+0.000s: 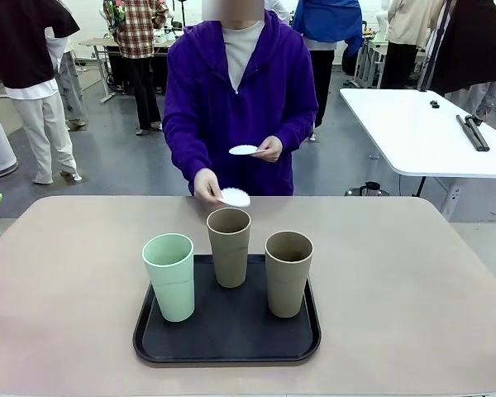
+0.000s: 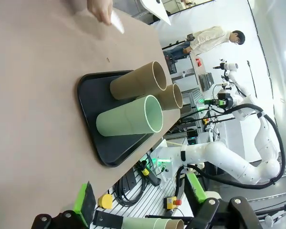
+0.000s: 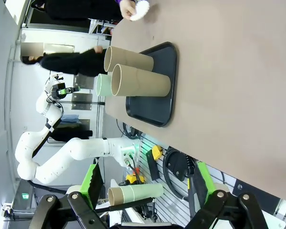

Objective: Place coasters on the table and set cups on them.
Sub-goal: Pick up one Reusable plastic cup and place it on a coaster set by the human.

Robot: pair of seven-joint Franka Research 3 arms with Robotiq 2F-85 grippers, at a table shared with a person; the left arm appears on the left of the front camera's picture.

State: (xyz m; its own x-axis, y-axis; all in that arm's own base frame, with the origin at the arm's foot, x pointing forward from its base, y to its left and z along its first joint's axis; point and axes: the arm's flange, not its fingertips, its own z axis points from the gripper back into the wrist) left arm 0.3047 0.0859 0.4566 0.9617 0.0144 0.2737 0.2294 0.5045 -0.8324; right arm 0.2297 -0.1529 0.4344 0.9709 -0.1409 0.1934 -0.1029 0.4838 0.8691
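My left claw and right claw gape empty — coasters not yet on the table, all three cups on the tray.

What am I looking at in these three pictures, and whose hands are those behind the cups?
The wide picture looks from the robot's side across the table at a person. The two sideways pictures come from cameras on the robot's wrists; the black-and-green jaws at their bottom edges are the robot's own, open and empty. On the black tray stand a mint cup, a middle taupe cup and a right taupe cup. The person's raised hand holds a white coaster; the lower hand holds another coaster at the table's far edge.
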